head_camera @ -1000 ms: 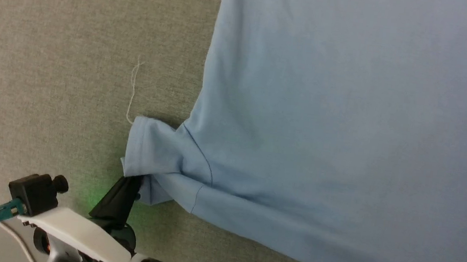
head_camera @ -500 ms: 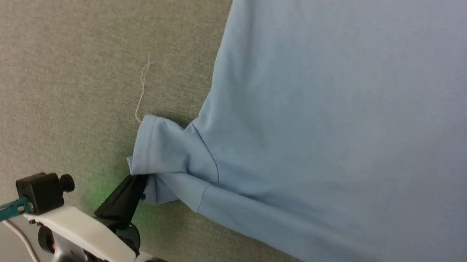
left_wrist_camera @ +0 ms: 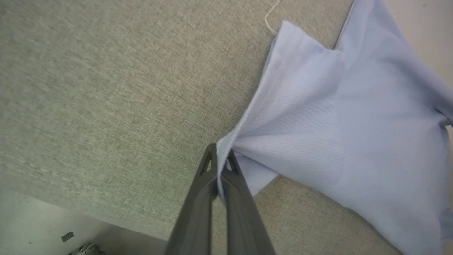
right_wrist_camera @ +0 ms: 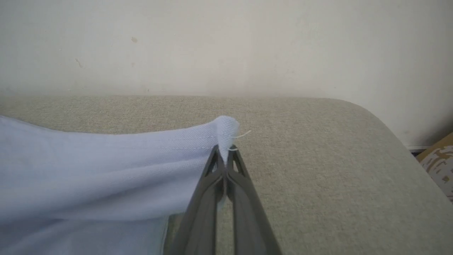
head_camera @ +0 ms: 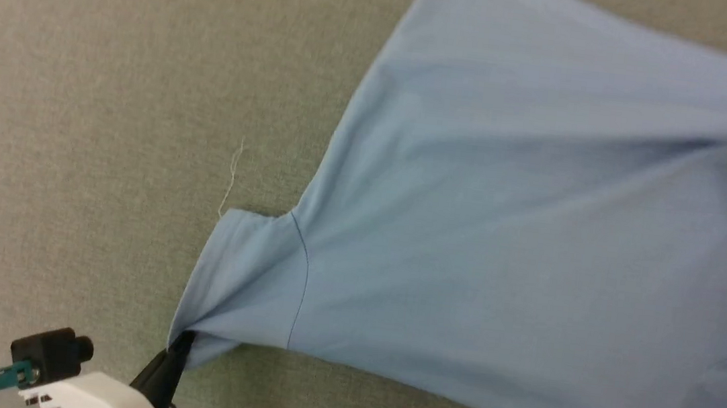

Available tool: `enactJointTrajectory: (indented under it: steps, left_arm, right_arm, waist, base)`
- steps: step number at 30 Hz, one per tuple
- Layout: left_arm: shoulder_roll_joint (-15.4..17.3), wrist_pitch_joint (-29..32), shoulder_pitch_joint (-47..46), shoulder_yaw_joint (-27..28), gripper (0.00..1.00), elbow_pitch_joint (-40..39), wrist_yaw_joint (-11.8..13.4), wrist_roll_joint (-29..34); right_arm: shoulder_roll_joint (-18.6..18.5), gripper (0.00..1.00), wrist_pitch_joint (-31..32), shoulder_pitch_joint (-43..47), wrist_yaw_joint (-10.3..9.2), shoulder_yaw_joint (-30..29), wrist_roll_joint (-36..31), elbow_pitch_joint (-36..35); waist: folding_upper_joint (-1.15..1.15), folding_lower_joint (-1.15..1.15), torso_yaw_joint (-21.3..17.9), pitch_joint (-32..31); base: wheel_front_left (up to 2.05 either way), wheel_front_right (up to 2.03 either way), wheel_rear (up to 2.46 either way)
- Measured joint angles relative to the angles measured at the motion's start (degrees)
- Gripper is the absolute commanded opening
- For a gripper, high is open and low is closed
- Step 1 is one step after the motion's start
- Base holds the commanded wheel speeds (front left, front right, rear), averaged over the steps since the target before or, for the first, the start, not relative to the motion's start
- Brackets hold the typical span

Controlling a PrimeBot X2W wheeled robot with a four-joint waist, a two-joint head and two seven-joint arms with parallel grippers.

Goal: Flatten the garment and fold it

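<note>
Grey-green fabric surface [head_camera: 94,135] under blue garment [head_camera: 499,259]

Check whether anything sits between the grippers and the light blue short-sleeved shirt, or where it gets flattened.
Nothing visible does. The left gripper and right gripper are shut on edges of the light blue short-sleeved shirt. A white thread lies on the grey-green fabric surface beside the sleeve.

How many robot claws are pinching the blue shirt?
2. The left gripper pinches the sleeve of the shirt; the right gripper pinches another edge of it.
</note>
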Motion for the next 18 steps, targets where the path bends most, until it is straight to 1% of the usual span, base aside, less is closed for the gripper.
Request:
enactJointTrajectory:
  steps: [5, 10, 13, 18]
  left_arm:
    - [0.67, 0.99, 2.4, 0.35, 0.0, -1.27, 0.88, -0.01]
    - [1.29, 1.35, 4.38, 0.87, 0.0, -2.53, 1.51, -0.05]
    - [1.63, 1.67, 4.81, 1.05, 0.0, -3.09, 1.67, -0.1]
    - [1.81, 2.16, 4.71, 0.93, 0.0, -3.76, 1.92, -0.1]
  right_arm:
    - [2.7, 0.0, 1.31, 10.98, -0.01, -5.41, 0.15, -4.79]
    - [7.14, 0.0, 7.17, 18.72, 0.0, -8.64, 1.02, -8.27]
    - [9.05, 0.0, 12.69, 21.6, 0.0, -9.99, 1.51, -8.75]
    - [10.93, 0.0, 24.86, 24.65, 0.0, -12.27, 1.86, -7.21]
  waist:
    - [0.0, -0.01, -1.67, -5.49]
    - [0.0, -0.02, -3.9, -9.66]
    - [0.0, -0.01, -5.8, -11.05]
    - [0.0, -0.01, -8.18, -12.71]
  base:
    - [0.0, 0.0, 0.0]
    - [0.0, 0.0, 0.0]
    - [0.0, 0.0, 0.0]
    - [0.0, 0.0, 0.0]
